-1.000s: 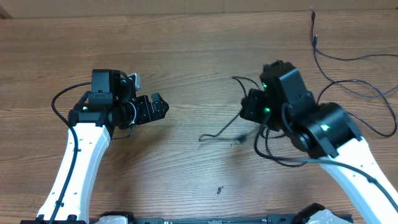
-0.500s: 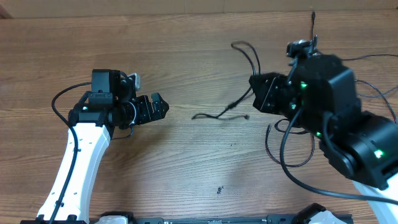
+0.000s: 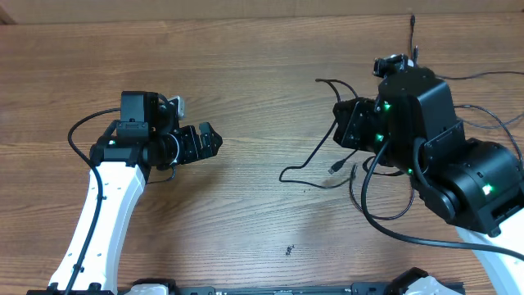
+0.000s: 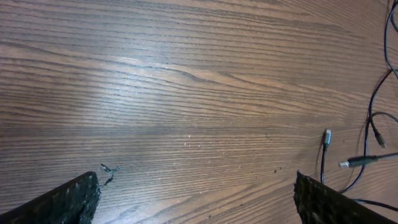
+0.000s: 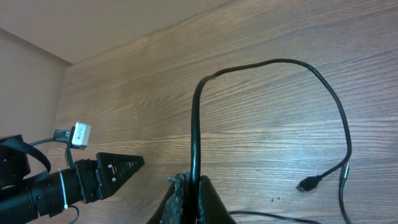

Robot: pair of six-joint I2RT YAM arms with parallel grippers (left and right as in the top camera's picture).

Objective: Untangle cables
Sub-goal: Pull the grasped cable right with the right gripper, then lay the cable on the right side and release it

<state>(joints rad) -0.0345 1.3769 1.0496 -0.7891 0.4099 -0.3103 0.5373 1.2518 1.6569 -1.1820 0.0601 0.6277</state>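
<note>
The right gripper (image 5: 189, 188) is clamped on a cable (image 5: 273, 61) that loops down to the table (image 3: 246, 65) right of centre. The left gripper (image 3: 214, 140) gapes wide, empty. More cables (image 3: 413, 33) lie far right.

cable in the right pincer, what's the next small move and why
Probably carry the cable to the right with the right pincer. The right pincer is shut on the cable, whose loop trails to a free plug, while the left one hangs idle away from it.
</note>
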